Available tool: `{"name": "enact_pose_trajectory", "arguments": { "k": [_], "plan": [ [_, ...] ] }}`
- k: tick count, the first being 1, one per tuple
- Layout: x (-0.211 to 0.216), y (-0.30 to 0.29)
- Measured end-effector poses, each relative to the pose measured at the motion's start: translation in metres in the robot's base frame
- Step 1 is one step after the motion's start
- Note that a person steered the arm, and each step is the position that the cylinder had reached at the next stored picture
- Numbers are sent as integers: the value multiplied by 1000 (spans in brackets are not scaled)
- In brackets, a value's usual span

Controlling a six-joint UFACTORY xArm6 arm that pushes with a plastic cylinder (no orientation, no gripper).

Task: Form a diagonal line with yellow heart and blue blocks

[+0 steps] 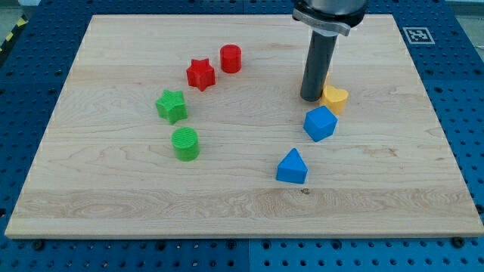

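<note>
- My tip (311,98) touches the yellow heart (335,98) on its left side.
- No hand, nothing held.
- Blue blocks (320,123) (292,167) lie just below, on the table (393,174).

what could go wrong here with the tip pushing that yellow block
My tip sits at the view's left edge of the one visible yellow block; the rod may hide a second. Pushing on could send it off line with the blue blocks, or nudge the nearer one.

No readable words or numbers appeared; only a small black-and-white square fiducial marker (414,35) sat at the light wooden board's (113,204) top right corner
</note>
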State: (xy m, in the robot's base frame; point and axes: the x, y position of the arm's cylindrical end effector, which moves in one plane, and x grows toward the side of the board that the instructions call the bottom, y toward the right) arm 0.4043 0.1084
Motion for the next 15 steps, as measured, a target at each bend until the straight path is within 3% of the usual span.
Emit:
{"name": "enact_pose_trajectory", "arguments": {
  "k": [3, 5, 10, 12, 13, 15],
  "plan": [
    [-26, -1],
    [19, -6],
    [19, 29],
    [55, 1],
    [51, 0],
    [55, -83]
  ]
}}
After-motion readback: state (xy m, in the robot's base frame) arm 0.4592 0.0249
